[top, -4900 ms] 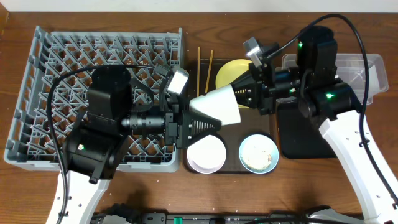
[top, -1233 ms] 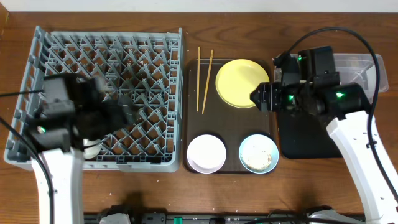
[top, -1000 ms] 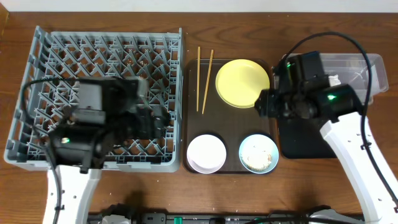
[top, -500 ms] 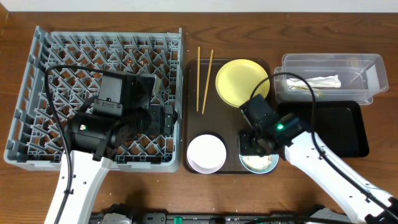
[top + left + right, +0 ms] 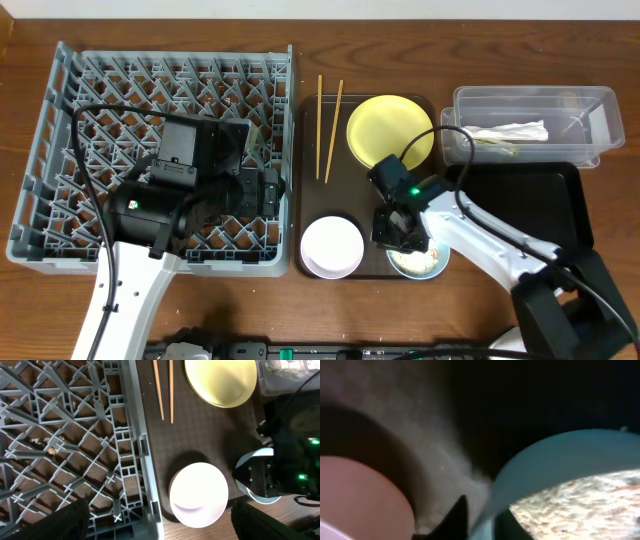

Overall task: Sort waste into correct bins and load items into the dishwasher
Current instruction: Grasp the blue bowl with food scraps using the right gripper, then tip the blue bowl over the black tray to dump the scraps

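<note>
The light blue bowl (image 5: 425, 262) with rice-like scraps (image 5: 580, 500) stands on the brown tray's front right. My right gripper (image 5: 398, 228) straddles its left rim (image 5: 492, 520), one finger outside and one inside, closed on it. A white round dish (image 5: 332, 246) sits left of it and also shows in the left wrist view (image 5: 199, 494). The yellow plate (image 5: 390, 130) and chopsticks (image 5: 320, 125) lie behind. My left gripper (image 5: 160, 532) is open and empty over the right edge of the grey dish rack (image 5: 90, 90). The white tissue (image 5: 512, 131) lies in the clear tub (image 5: 600, 105).
The black tray (image 5: 530, 205) lies right of the brown serving tray (image 5: 310, 190), in front of the clear tub. Something greenish (image 5: 492, 144) lies under the tissue. My right arm crosses the black tray's left part. My left arm covers the rack's front middle.
My right gripper swung from the tub side down to the blue bowl's rim. My left gripper, which held a white dish earlier, went over the rack and now stands empty at its right edge.
</note>
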Robot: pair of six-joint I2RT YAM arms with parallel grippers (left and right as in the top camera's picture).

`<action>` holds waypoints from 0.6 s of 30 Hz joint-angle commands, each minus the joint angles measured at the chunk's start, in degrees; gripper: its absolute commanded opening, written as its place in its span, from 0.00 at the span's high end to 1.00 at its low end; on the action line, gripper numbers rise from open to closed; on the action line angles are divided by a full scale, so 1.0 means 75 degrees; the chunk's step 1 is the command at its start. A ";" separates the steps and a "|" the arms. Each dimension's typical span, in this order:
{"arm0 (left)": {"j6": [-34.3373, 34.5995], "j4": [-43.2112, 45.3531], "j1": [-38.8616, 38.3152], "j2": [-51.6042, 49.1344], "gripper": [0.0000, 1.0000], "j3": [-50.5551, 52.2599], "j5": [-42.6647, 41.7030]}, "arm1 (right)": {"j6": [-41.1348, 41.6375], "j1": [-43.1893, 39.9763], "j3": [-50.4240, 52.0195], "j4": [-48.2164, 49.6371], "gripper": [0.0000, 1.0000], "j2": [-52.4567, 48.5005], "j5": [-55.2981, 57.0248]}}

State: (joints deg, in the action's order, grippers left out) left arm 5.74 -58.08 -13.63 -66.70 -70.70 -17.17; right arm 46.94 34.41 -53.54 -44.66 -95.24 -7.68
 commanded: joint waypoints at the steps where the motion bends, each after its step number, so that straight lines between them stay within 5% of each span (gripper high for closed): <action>1: -0.0073 -0.0015 -0.0023 0.0020 0.08 -0.0105 0.0099 | 0.0198 -0.0172 -0.0017 0.0012 0.98 -0.0003 -0.0047; 7: -0.0076 -0.0009 -0.0023 0.0020 0.07 -0.0105 0.0102 | -0.0009 -0.0245 -0.0061 -0.0006 0.99 0.0093 -0.0102; 18: -0.0079 -0.0009 -0.0023 0.0020 0.07 -0.0105 0.0105 | -0.2605 -0.1679 -0.0629 -0.0291 0.99 0.2049 -0.2550</action>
State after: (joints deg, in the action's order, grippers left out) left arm 5.72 -58.08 -13.63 -66.70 -70.67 -17.17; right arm 33.82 25.45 -56.66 -46.48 -84.68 -19.07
